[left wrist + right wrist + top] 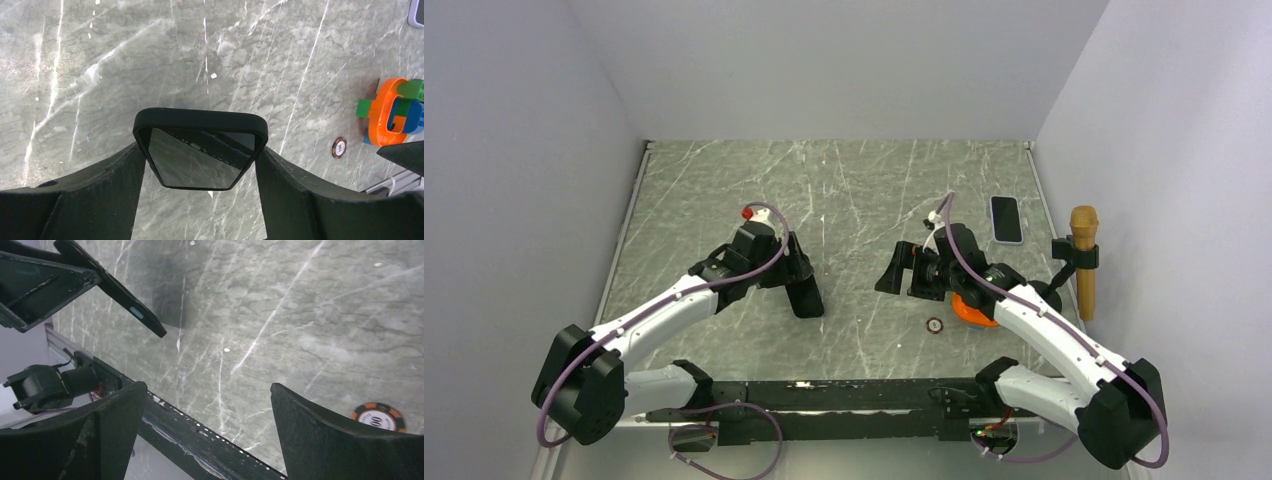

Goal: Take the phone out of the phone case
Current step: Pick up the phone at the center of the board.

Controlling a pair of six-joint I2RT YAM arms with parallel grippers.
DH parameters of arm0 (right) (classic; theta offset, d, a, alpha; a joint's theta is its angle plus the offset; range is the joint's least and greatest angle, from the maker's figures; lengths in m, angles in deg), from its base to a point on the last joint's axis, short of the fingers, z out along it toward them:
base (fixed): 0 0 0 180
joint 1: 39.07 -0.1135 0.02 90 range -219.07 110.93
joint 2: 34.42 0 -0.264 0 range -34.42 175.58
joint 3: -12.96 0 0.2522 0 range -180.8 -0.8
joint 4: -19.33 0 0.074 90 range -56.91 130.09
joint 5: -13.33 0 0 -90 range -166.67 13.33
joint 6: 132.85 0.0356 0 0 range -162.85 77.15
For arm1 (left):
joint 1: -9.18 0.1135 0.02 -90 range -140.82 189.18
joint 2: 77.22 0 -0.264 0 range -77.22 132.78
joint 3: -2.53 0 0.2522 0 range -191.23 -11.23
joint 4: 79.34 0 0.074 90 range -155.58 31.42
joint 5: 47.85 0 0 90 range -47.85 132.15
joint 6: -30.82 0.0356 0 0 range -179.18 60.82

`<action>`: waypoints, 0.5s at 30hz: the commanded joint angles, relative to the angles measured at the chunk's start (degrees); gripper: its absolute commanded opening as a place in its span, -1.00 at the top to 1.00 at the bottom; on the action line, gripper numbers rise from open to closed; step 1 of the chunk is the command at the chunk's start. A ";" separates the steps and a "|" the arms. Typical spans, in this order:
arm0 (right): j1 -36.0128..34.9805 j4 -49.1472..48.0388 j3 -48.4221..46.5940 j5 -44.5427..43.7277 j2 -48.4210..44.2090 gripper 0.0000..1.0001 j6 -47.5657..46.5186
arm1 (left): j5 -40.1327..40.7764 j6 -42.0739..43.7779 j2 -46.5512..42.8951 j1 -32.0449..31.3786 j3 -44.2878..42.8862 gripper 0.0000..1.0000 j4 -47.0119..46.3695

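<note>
The left end effector (200, 150) clamps one black rectangular phone case (200, 120); the right end effector (207, 387), right of it, gapes empty. One white-rimmed phone (1006, 219) lies farther right, near the grey marble table (844, 180) edge.

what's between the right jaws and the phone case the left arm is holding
Nothing visible. The right jaws stand open facing the phone case across bare table; the poker chip lies flat below that line.
</note>
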 commanded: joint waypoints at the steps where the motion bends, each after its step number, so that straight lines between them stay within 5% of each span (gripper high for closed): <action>1: -3.11 -7.75 -1.93 -0.69 0.56 -0.94 -1.24 | -2.89 3.45 -1.10 -0.61 -1.60 1.00 -4.12; 15: -20.24 -41.58 6.14 -9.38 11.64 -0.75 -8.20 | -6.97 0.94 -4.73 -0.82 -1.33 1.00 0.76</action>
